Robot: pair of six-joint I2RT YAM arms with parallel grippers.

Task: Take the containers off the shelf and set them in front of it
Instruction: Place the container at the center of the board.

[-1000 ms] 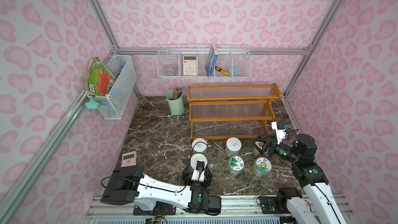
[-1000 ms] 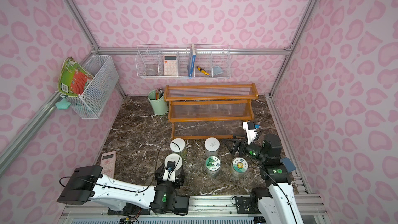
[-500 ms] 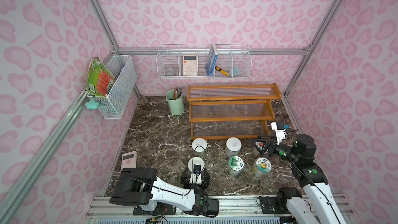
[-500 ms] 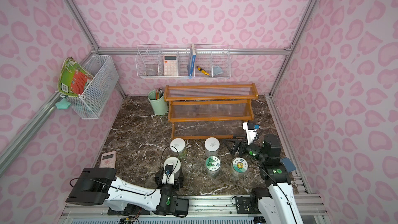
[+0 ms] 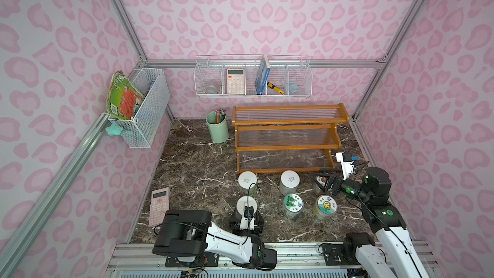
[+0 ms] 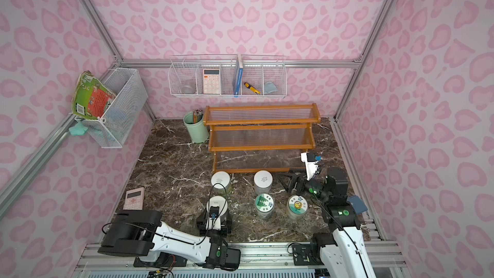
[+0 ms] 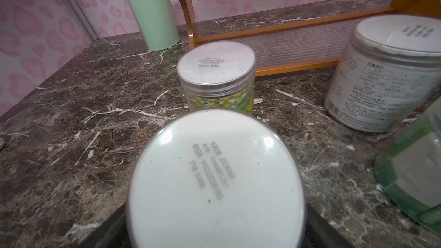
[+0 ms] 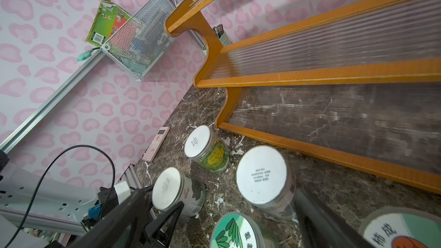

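A: The shelf (image 5: 288,124) is bare; six jars (image 5: 292,204) stand in front. What threatens you?
B: Your right gripper (image 5: 324,181) gapes wide by the far-right persimmon-lid jar (image 8: 405,232): a careless pull-back tips it. Left gripper (image 5: 246,219) at the near white-lidded jar (image 5: 246,204): grip unclear.

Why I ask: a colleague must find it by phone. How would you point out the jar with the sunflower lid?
Find the orange-brown stepped shelf at the back of the marble table; jars stand in two rows before it. In the row nearer the robot, take the sunflower-lid jar at its right end. Its lid shows a yellow flower, whereas the neighbouring green-leaf-lid jar shows leaves.
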